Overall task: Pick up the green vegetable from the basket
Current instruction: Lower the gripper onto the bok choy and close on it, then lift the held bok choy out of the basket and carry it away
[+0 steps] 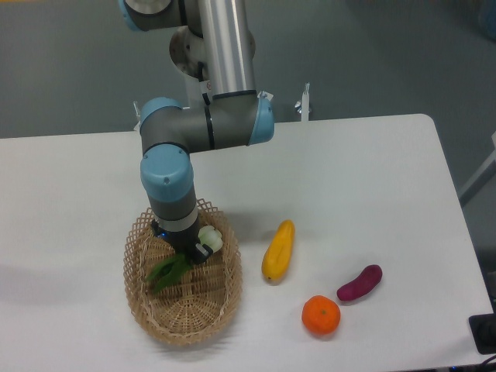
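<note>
The claw [188,252] reaches down into the basket [139,294] and sits on the green vegetable [174,265], but I cannot tell if it is squeezing it. The vegetable lies in the far part of the basket, white end to the right. A yellow squash [278,251], an orange [321,316] and a purple eggplant [359,282] lie on the table [372,178] to the right.

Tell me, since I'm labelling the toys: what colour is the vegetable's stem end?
Whitish, with dark green leaves: the green vegetable in the basket, in the fixed camera view.
</note>
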`<action>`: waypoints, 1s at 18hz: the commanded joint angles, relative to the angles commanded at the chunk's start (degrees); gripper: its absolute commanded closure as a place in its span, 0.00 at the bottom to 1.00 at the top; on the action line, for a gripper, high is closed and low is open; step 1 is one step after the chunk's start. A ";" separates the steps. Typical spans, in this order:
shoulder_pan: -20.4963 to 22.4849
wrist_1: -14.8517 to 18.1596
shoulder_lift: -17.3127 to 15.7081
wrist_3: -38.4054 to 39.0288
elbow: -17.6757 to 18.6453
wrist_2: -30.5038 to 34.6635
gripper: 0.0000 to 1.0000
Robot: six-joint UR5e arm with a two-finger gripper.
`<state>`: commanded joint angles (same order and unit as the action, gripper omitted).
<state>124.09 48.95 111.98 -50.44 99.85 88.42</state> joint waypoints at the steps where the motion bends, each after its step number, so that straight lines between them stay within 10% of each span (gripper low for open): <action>1: 0.79 0.53 -0.71 -0.97 -1.05 -0.18 0.72; 18: 24.95 18.64 -5.37 -24.34 -14.16 -6.15 0.72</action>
<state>149.05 67.59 106.61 -74.77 85.69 82.27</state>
